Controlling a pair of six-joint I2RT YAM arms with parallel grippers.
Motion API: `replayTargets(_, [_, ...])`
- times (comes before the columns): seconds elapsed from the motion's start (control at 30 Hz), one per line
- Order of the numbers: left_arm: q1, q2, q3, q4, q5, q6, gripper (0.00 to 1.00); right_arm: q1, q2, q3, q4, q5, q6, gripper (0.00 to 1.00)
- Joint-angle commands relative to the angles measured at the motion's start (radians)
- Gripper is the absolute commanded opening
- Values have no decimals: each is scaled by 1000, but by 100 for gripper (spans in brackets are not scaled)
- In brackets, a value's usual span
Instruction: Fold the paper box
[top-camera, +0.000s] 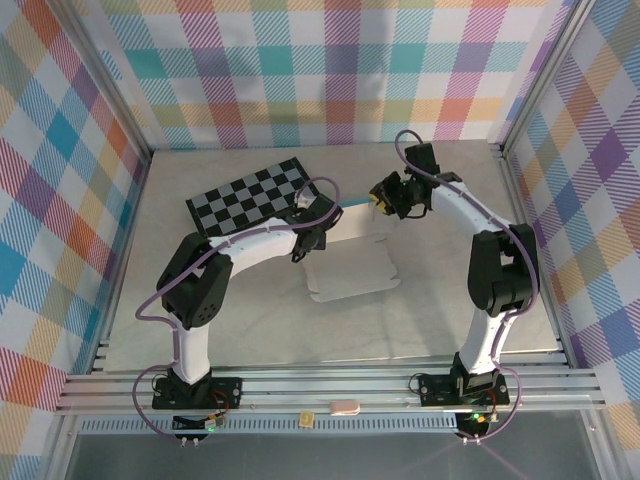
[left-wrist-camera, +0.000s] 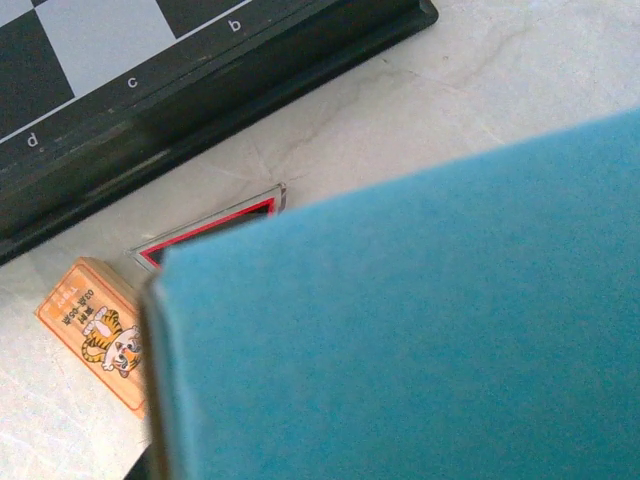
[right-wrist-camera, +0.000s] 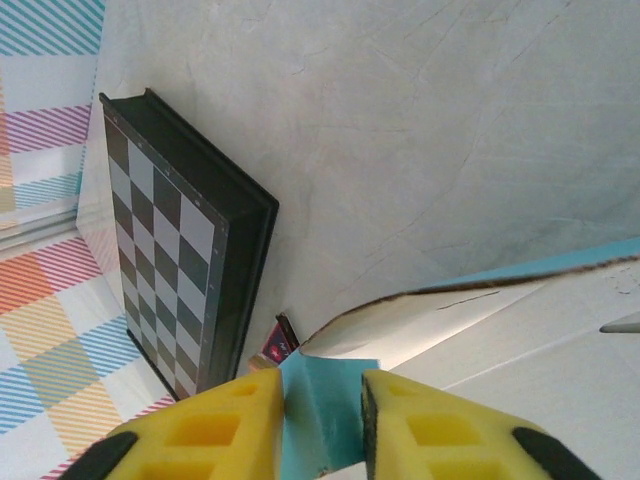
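The paper box (top-camera: 350, 268) lies mid-table as a flat blank, white inner side up, with its back strip turned up and showing teal. My right gripper (top-camera: 384, 203) is at the back right corner. In the right wrist view its yellow fingers (right-wrist-camera: 232, 420) are still closing on both sides of a teal flap (right-wrist-camera: 330, 415), below a curled white panel (right-wrist-camera: 420, 312). My left gripper (top-camera: 304, 240) sits at the box's back left edge. In the left wrist view a raised teal panel (left-wrist-camera: 400, 330) hides its fingers, so I cannot see whether it grips the card.
A black-and-grey chessboard (top-camera: 255, 196) lies at the back left, close to the box. Between the two sit a small dark red-rimmed triangular piece (left-wrist-camera: 215, 222) and an orange tiger card (left-wrist-camera: 95, 335). Checkered walls and an aluminium frame enclose the table.
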Motion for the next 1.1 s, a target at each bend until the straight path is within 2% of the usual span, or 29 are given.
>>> replayTargets(0.0, [-11, 25, 19, -64, 14, 25, 0, 6, -37, -34, 66, -38, 84, 21])
replayTargets(0.13, [-9, 21, 20, -59, 21, 25, 0, 1, -53, -81, 139, -43, 167, 13])
replayTargets(0.23, [-8, 14, 22, -56, 28, 25, 0, -2, -65, -95, 163, -38, 205, 11])
replayTargets(0.3, [-3, 4, 23, -54, 36, 15, 0, -9, -76, -95, 166, -36, 216, 15])
replayTargets(0.37, [8, -16, 24, -50, 50, 0, 0, -23, -102, -95, 165, -24, 216, 24])
replayTargets(0.5, [40, -80, 38, -43, 109, -24, 0, -68, -200, -75, 77, 34, 130, 41])
replayTargets(0.57, [50, -112, 56, -46, 132, -22, 0, -94, -257, -88, 16, 63, 83, 45])
replayTargets(0.7, [69, -136, 99, -77, 183, -2, 0, -131, -358, -171, -49, 88, -9, 48])
replayTargets(0.8, [70, -142, 123, -93, 192, 15, 0, -132, -375, -227, -83, 94, -94, 47])
replayTargets(0.9, [70, -142, 145, -107, 205, 21, 0, -132, -347, -262, -51, 63, -160, 47])
replayTargets(1.07, [72, -135, 197, -143, 228, 26, 0, -132, -270, -217, -63, 54, -266, 47])
